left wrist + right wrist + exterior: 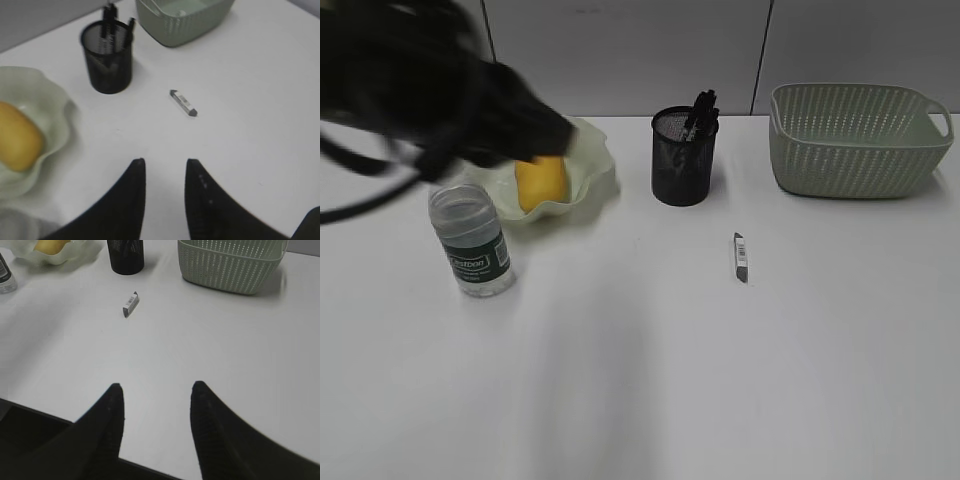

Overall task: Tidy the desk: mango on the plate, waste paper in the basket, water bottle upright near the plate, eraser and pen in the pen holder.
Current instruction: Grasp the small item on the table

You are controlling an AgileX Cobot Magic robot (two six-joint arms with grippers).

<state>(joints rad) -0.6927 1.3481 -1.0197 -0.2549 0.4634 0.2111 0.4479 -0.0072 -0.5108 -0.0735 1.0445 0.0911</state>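
The yellow mango (538,183) lies on the ruffled pale green plate (590,165) at the back left. The water bottle (475,243) stands upright just in front of the plate. The black mesh pen holder (683,158) holds dark pens (700,108). The eraser (741,257), a small grey bar, lies on the desk (650,380) in front of the holder. My left gripper (165,164) is open and empty; in the exterior view it is blurred above the plate (545,130). My right gripper (157,386) is open and empty above the near desk edge. A small pale lump (181,13) lies in the basket; I cannot tell whether it is the waste paper.
The sage-green perforated basket (860,140) stands at the back right against the wall. The right gripper does not show in the exterior view. The desk's front edge (45,415) runs under the right gripper.
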